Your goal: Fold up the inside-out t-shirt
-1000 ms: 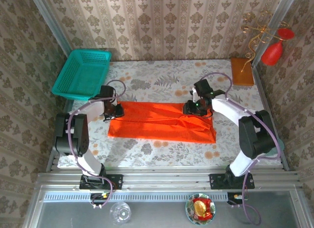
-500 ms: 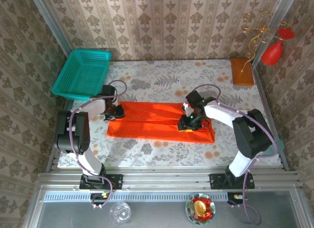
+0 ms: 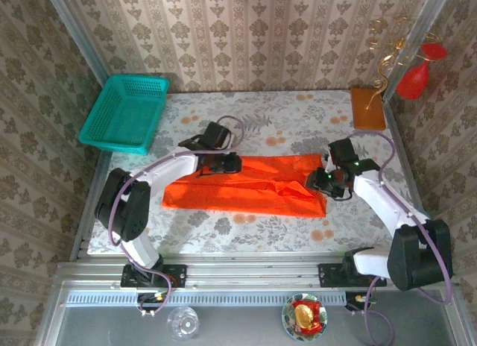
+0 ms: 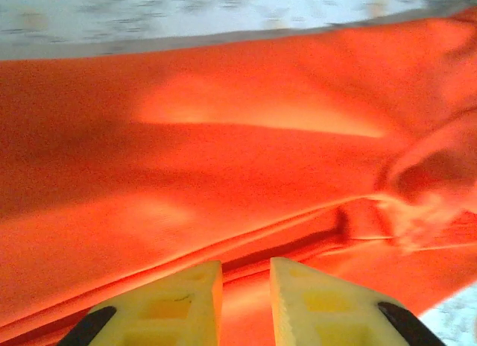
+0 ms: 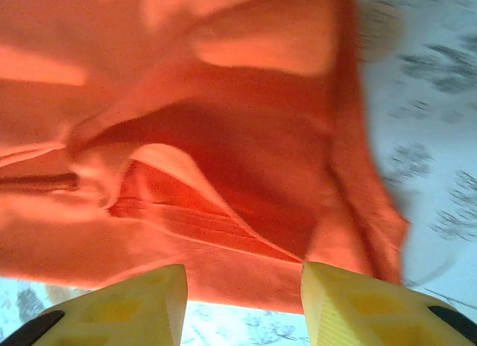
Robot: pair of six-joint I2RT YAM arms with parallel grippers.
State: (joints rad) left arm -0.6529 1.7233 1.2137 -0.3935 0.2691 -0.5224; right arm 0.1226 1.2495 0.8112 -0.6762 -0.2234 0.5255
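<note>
The inside-out t-shirt lies as a long orange-red band across the middle of the table, wrinkled at its right end. My left gripper hovers over the band's far edge, left of centre, and its arm hides the shirt's far left corner. In the left wrist view its jaws stand a narrow gap apart just above a fold ridge in the t-shirt, with nothing pinched. My right gripper sits at the shirt's right end. Its jaws are partly open over the hem of the bunched t-shirt.
A teal basket stands at the back left. A brown-orange block and a red vase are at the back right. Bare floral tabletop lies behind the shirt and along its near side.
My left gripper has swung right from the shirt's left end to its far edge near the middle. The right gripper went in over the cloth, then pulled back to the right end.
</note>
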